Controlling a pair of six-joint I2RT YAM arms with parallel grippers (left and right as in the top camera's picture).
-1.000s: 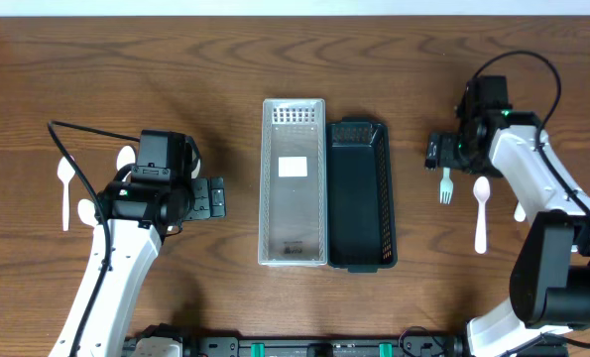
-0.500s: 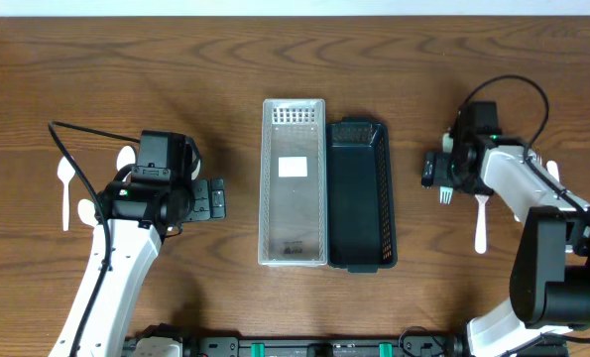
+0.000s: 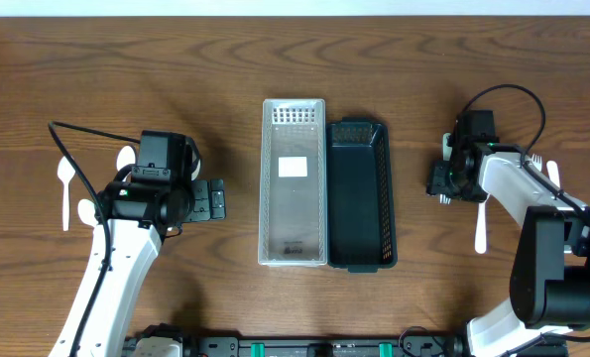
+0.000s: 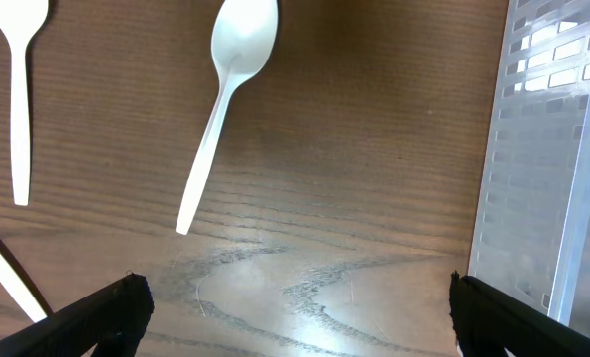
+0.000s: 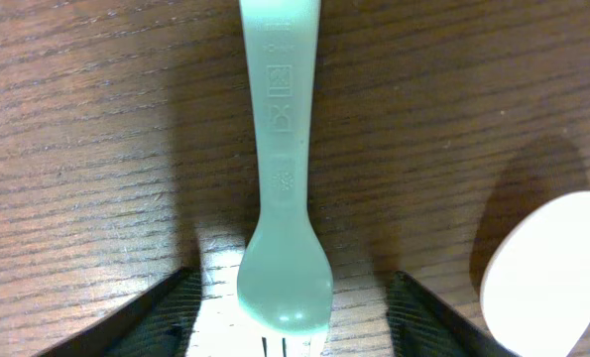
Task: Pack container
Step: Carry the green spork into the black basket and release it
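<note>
A clear container (image 3: 293,178) and a black container (image 3: 359,193) stand side by side at the table's middle; both look empty. My right gripper (image 3: 443,184) is open and low over a pale fork (image 5: 283,198). The fork lies on the wood between the fingers (image 5: 146,317), handle pointing away; no contact with the fingers shows. A white spoon (image 3: 481,218) lies just right of it, its bowl in the right wrist view (image 5: 547,263). My left gripper (image 3: 211,200) is open and empty, left of the clear container (image 4: 552,149). Two white spoons (image 4: 230,89) (image 4: 17,89) lie ahead of it.
Another white utensil (image 3: 552,175) lies at the far right by the right arm. The two left spoons show overhead at the far left (image 3: 64,193) and by the left arm (image 3: 124,159). A black cable runs from the left arm.
My right gripper has moved down and slightly back toward me, coming over the fork, which now lies between its open fingers. The left arm has not moved.
</note>
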